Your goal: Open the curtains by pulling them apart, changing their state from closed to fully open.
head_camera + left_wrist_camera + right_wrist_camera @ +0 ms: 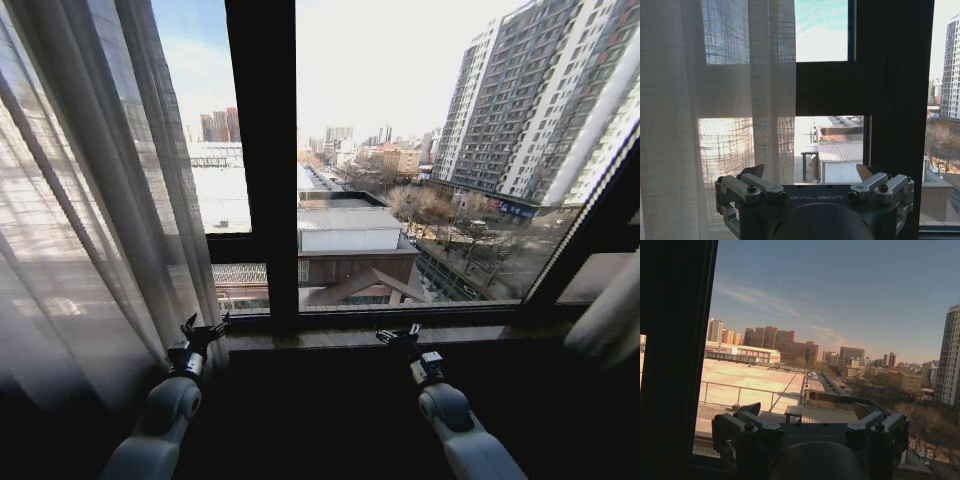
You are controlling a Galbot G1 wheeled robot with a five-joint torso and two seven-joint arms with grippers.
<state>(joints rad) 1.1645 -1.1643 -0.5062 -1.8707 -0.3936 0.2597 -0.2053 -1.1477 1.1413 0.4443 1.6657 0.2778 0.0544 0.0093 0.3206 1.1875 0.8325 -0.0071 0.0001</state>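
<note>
I am holding both arms low in front of the window sill (330, 338). My left gripper (207, 327) is sitting with its fingers spread and nothing between them, just beside the inner edge of the left curtain (90, 200); in the left wrist view that panel (715, 100) is hanging next to the dark window frame (890, 100). My right gripper (398, 335) is likewise spread and empty, facing bare glass well apart from the right curtain (612, 320), which is bunched at the far right edge. The curtains are standing gathered at the two sides, the middle of the window uncovered. I am judging the sheer fabric light, soft and prone to slipping through a loose pinch; a hold on several pleats together at the inner edge looks soundest.
</note>
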